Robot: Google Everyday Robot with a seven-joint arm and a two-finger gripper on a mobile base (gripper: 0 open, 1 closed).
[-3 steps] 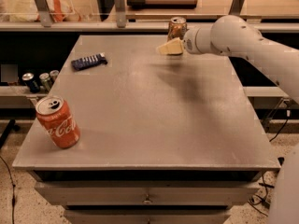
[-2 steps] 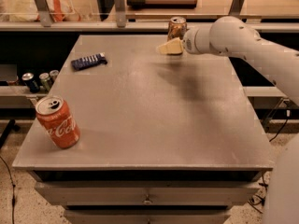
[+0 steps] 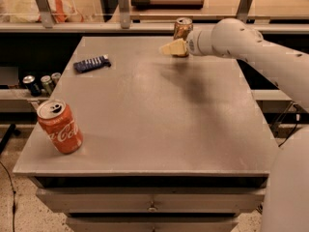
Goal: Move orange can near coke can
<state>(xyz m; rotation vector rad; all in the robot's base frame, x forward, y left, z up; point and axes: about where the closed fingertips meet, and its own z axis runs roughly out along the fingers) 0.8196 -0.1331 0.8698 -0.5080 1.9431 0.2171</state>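
Note:
The orange can (image 3: 183,27) stands upright at the far edge of the grey table (image 3: 159,115), right of centre; its lower part is hidden behind my gripper. My gripper (image 3: 175,47) is at the can's base, reaching in from the right on the white arm (image 3: 251,47). The coke can (image 3: 60,126) stands near the table's front left corner, upright, far from the orange can.
A dark blue flat packet (image 3: 91,63) lies at the table's back left. Several small dark cans (image 3: 41,83) stand on a lower shelf left of the table. A counter with a glass rail (image 3: 120,13) runs behind. A drawer front (image 3: 152,202) is below the table.

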